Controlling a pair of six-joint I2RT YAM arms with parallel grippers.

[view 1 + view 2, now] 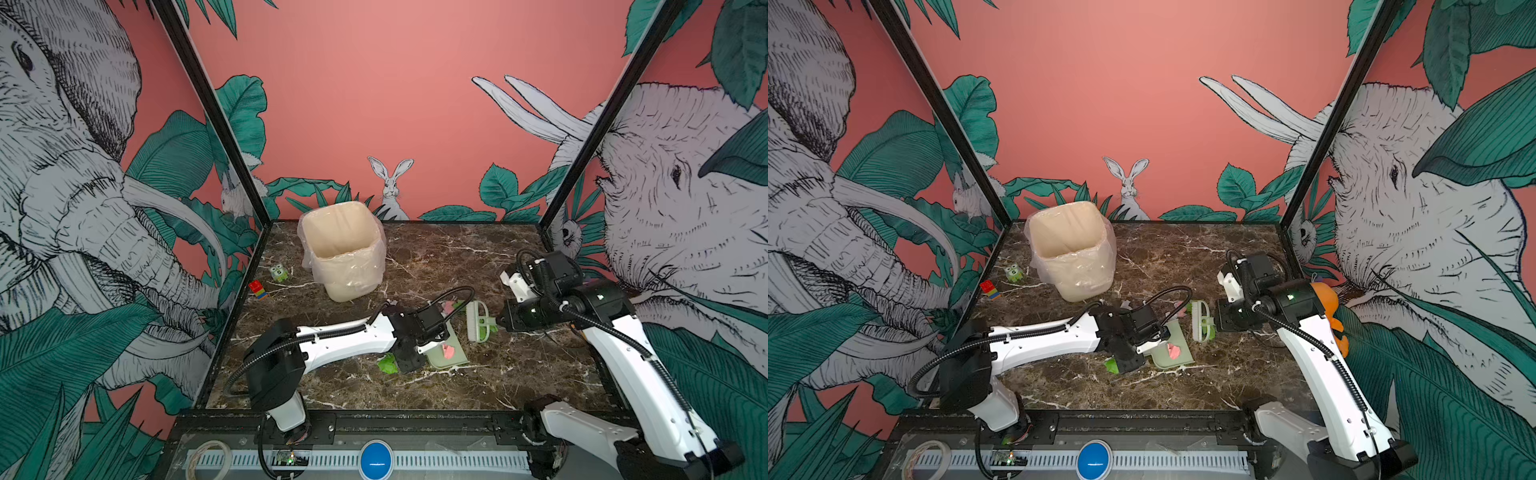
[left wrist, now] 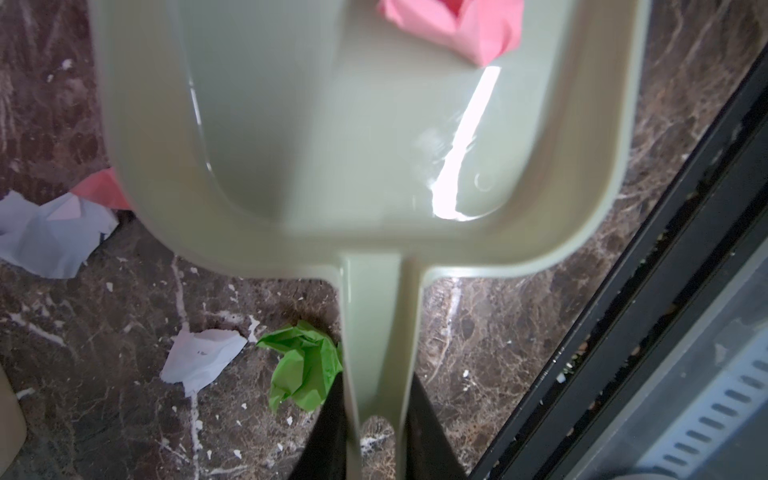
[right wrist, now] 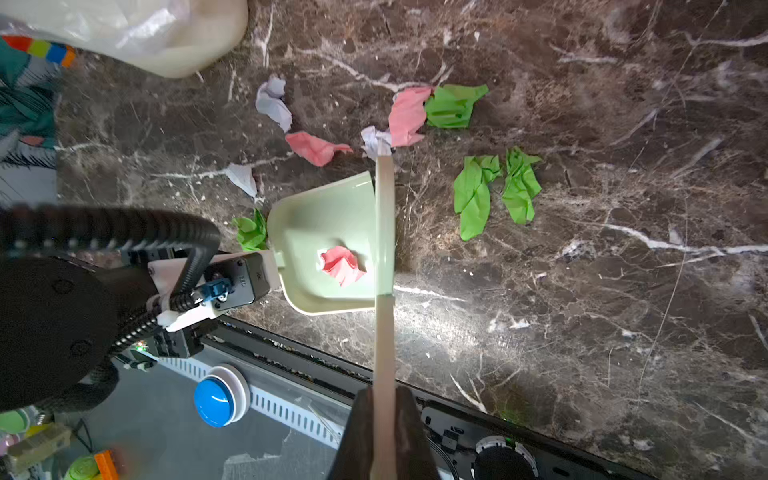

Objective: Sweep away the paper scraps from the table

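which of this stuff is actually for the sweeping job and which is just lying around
For the job: paper scraps, dustpan, brush, probably the lined bin.
Just lying about: green owl figure, red-blue-yellow block.

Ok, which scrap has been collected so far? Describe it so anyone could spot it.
Find the cream bin at the back of the table, then come forward to the pale green dustpan. A crumpled pink scrap lies inside its tray; the other scraps lie on bare marble.
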